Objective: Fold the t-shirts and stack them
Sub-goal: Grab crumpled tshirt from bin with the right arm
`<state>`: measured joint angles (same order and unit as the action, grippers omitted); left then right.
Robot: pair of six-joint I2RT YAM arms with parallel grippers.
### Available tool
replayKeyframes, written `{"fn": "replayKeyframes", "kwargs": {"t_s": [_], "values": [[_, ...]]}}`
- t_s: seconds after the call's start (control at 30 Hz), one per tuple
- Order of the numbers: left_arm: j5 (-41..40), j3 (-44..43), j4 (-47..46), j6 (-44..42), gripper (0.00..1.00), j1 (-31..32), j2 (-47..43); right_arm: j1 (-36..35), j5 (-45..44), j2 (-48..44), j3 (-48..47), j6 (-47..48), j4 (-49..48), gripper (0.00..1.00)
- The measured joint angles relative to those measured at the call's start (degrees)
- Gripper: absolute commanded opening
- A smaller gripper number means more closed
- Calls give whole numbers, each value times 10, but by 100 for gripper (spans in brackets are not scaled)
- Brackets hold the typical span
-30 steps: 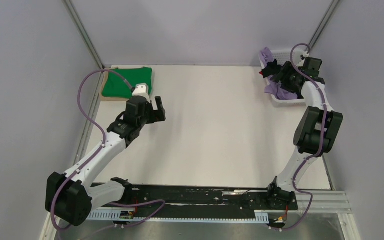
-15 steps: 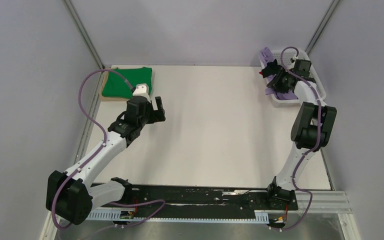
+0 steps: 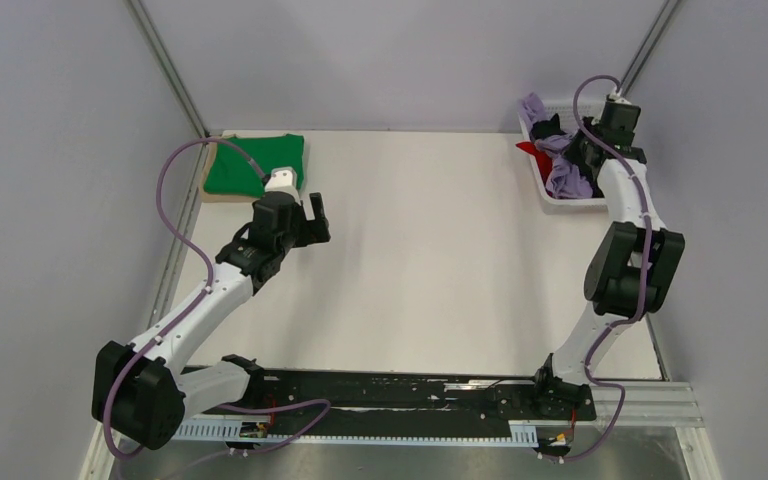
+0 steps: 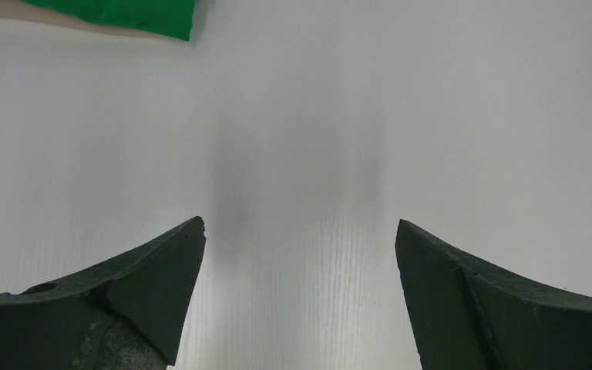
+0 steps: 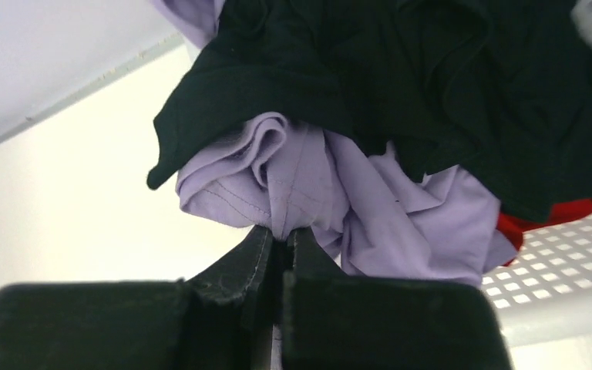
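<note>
A lilac t-shirt [image 5: 401, 223] lies crumpled in the white lattice basket [image 3: 572, 203] at the far right, under a black t-shirt [image 5: 401, 69] and beside a red one [image 5: 555, 216]. My right gripper [image 5: 284, 233] is shut, its fingertips pinching a fold of the lilac cloth; from above it sits over the basket [image 3: 582, 152]. A folded green t-shirt [image 3: 256, 162] rests on a tan board [image 3: 222, 196] at the far left. My left gripper [image 4: 299, 231] hangs open over bare table, just right of the green shirt [image 4: 123, 15].
The white table [image 3: 430, 260] spreads between both arms. Grey walls and metal rails close in the back and sides. The arm bases and a black cable rail [image 3: 390, 395] line the near edge.
My right gripper has closed on the lilac cloth and shifted slightly back over the basket. The left arm has not moved.
</note>
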<state>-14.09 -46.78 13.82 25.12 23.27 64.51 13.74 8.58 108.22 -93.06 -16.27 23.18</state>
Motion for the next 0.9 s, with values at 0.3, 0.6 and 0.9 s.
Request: {"fn": "replayKeyframes", "kwargs": {"t_s": [0.3,0.6,0.9], "values": [[-4,0,-5,0,100,0,0,0,-82,-47,-70,12,1,0],[-7,0,-14,0,100,0,-3,1,-122,-70,-186,14,-18,1],[-7,0,-26,0,100,0,-3,1,-107,-83,-245,7,-117,0]]}}
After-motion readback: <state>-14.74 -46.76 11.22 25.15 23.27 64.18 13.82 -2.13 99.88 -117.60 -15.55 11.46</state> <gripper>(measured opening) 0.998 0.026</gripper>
